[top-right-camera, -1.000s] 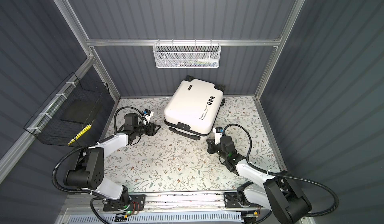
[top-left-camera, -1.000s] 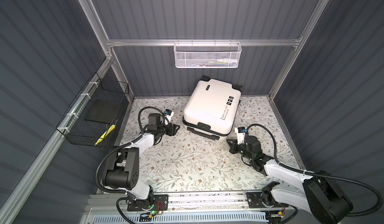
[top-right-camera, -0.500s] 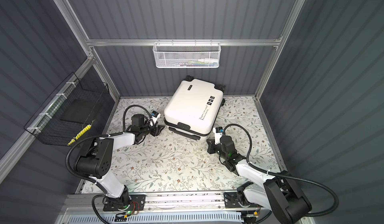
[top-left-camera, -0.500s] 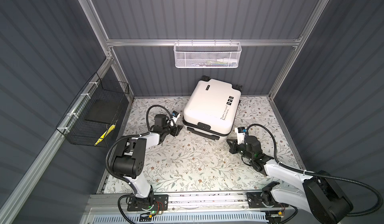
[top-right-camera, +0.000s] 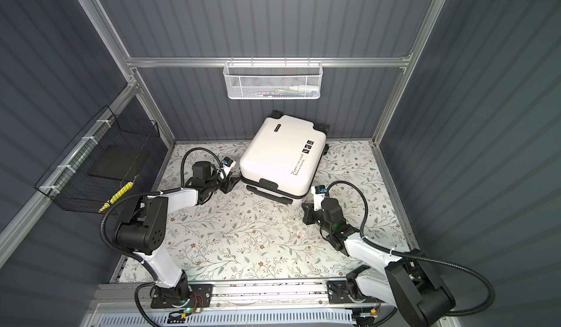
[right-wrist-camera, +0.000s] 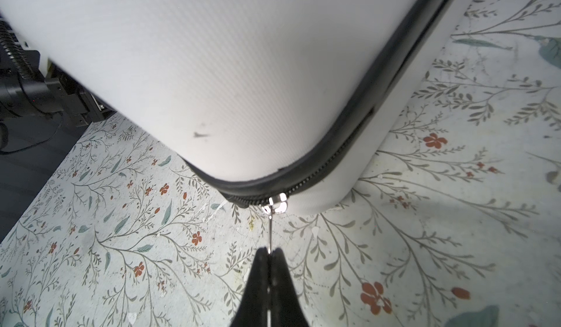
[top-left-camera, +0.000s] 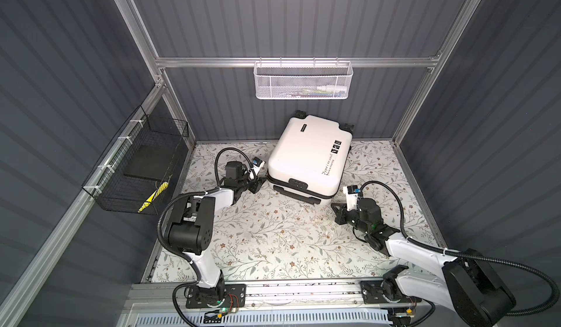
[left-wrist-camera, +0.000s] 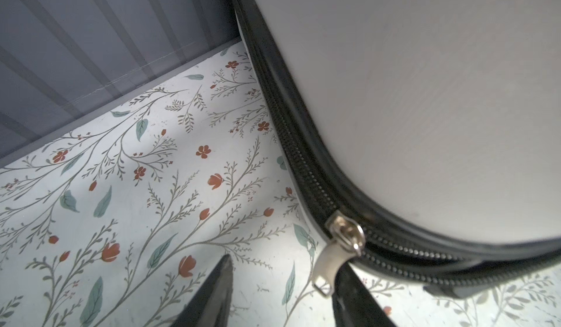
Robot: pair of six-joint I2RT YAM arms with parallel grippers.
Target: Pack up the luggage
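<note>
Edged a little closer over the last second, the left gripper now sits at the luggage's 8 o'clock corner; the right arm has not shifted.

One luggage lies flat and closed at 12 o'clock on the mat, wheels toward the rear wall, handle toward the front.

The left arm rises from the front rail, folds at the elbow, and lays its forearm low toward 1 o'clock. Its jaws stand apart. In the left wrist view the left pull hangs between them, against one finger and clear of the other. Past the slider, two rows of teeth are parted.

The right arm stretches low from the front rail toward 10 o'clock, bringing the right gripper to the luggage's 5 o'clock corner. Its jaws are pressed together on the thin right pull, which runs straight from the slider at the shell's rounded corner.

Counted: two arms, two pulls, one luggage, two baskets. One white basket hangs on the rear rail at 12 o'clock. One black basket hangs on the wall at 9 o'clock, holding a dark slab and a yellow striped item.
</note>
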